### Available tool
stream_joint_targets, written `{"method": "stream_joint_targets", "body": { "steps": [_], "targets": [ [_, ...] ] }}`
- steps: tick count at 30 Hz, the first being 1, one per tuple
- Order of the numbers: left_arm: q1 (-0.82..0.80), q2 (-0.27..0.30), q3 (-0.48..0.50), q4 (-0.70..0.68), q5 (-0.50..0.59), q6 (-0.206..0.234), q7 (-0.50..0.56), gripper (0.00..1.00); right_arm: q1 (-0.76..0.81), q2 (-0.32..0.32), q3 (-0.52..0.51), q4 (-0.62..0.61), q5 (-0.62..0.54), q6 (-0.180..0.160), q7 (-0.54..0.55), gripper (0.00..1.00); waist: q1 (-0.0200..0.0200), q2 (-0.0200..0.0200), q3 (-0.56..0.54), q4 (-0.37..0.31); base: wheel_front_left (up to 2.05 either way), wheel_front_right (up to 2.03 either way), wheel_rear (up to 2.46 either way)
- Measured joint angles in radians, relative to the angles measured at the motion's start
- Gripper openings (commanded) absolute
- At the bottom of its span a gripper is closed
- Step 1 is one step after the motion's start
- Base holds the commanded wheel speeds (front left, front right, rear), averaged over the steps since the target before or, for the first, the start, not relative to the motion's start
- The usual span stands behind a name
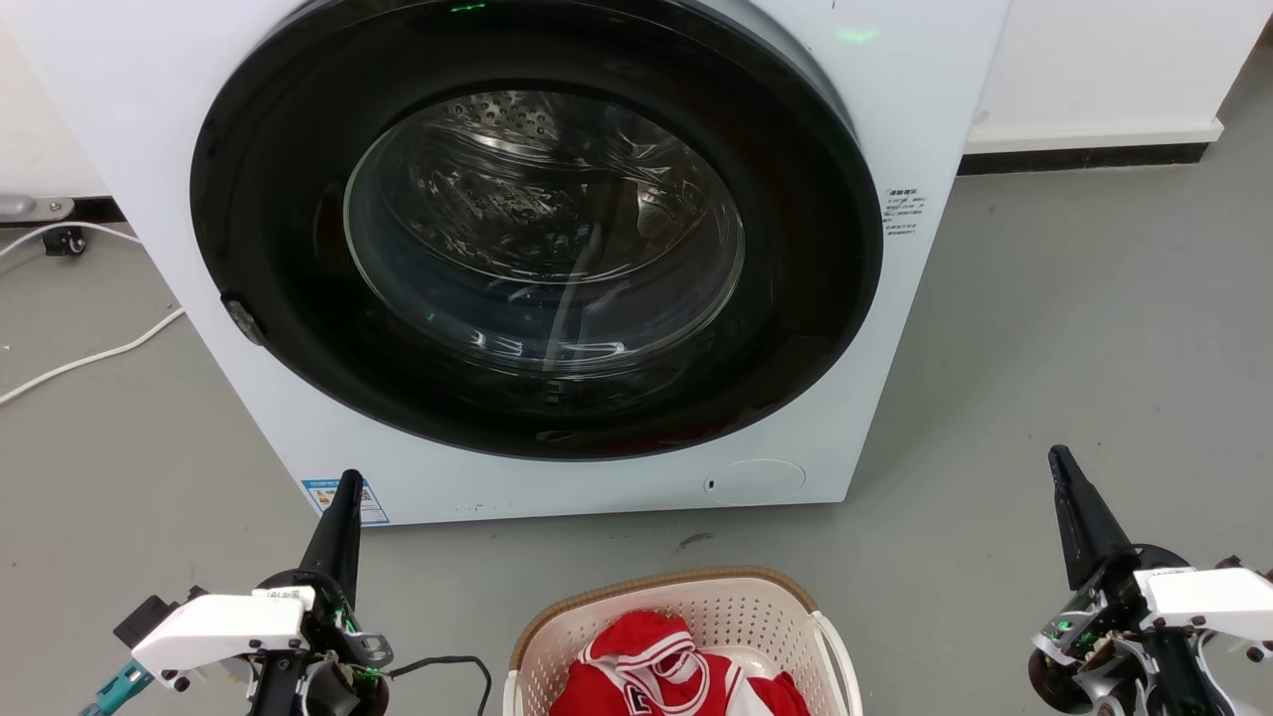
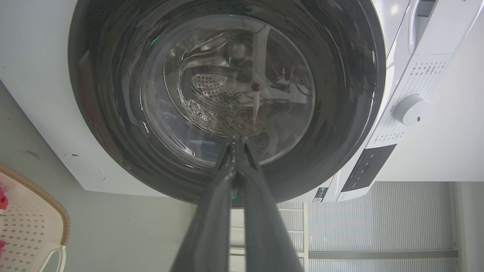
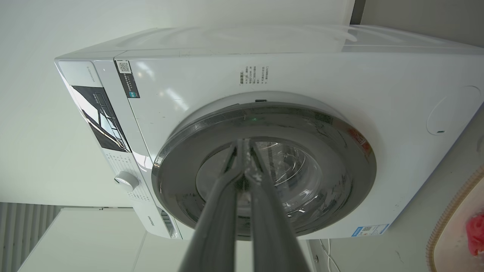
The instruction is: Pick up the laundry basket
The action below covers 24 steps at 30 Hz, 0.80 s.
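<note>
Grey floor (image 1: 1074,328), smooth, faintly scuffed. Standing on it: white front-loading washing machine (image 1: 537,268), door closed. In front of the machine and apart from it: laundry basket (image 1: 676,577). Small dark smudge (image 1: 694,540) on bare floor between the two. White cable (image 1: 90,358) trailing left of the machine.

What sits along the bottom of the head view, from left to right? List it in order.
left gripper → black cable → laundry basket → right gripper
</note>
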Motion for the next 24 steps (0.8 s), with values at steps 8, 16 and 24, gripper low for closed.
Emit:
{"method": "stream_joint_targets", "body": {
  "steps": [8,16,24],
  "targets": [
    [0.0,0.0,-0.001,0.0,0.0,0.0,0.0,0.0,0.0,0.0,0.0,0.0,0.0,0.0,0.0,0.0,0.0,0.0,0.0,0.0,0.0,0.0,0.0],
    [0.0,0.0,0.0,0.0,0.0,0.0,0.0,0.0,0.0,0.0,0.0,0.0,0.0,0.0,0.0,0.0,0.0,0.0,0.0,0.0,0.0,0.0,0.0],
    [0.002,-0.001,-0.001,0.004,0.0,0.0,0.0,1.0,0.002,0.001,0.001,0.004,0.0,0.0,0.0,1.0,0.0,0.0,0.0,0.0,0.0,0.0,0.0]
  ]
}}
